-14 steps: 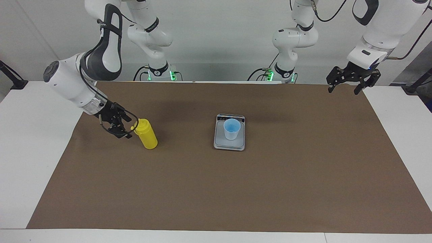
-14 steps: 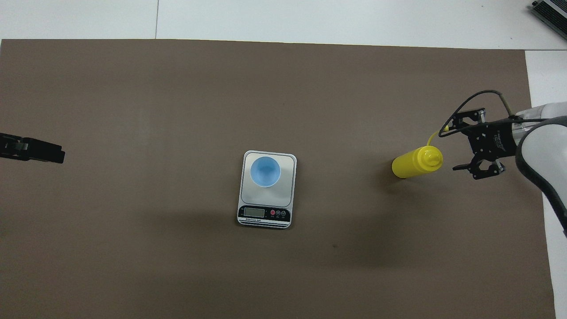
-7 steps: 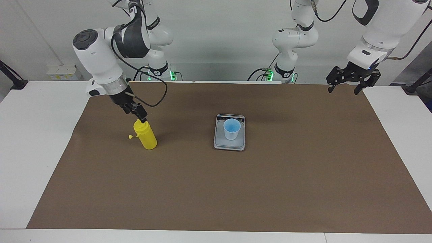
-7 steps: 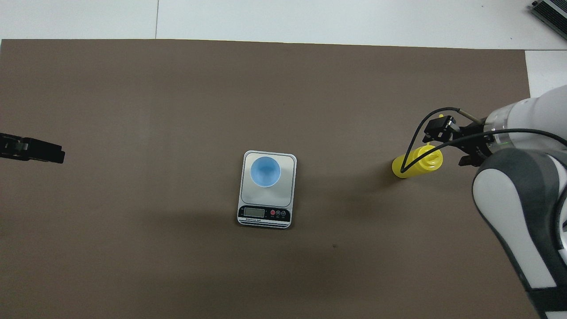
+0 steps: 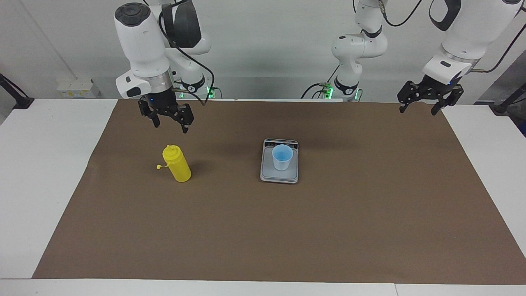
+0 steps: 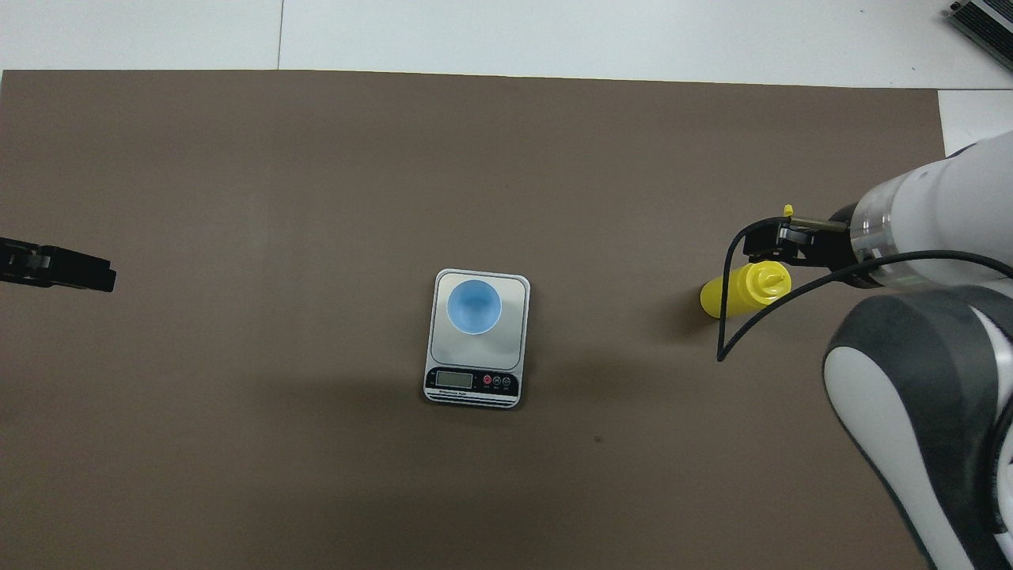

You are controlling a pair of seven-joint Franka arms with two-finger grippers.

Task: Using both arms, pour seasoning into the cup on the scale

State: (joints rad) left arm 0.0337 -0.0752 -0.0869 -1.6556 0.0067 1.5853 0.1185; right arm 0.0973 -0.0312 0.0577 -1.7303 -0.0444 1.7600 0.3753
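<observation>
While we are watching, cup (image 5: pixel 282 157) standing on scale (image 5: pixel 279 176) mid-mat, contents unclear, bottle (image 5: pixel 176 163) standing upright toward right arm's end, right gripper (image 5: pixel 168 122) hanging spread above it, left gripper (image 5: pixel 418 105) waiting spread.

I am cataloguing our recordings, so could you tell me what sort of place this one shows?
Most likely a robotics lab bench, not a kitchen: two white arms are mounted at a white table spread with a brown mat, and only a staged set stands on it, a yellow bottle and a blue cup on a scale.
</observation>
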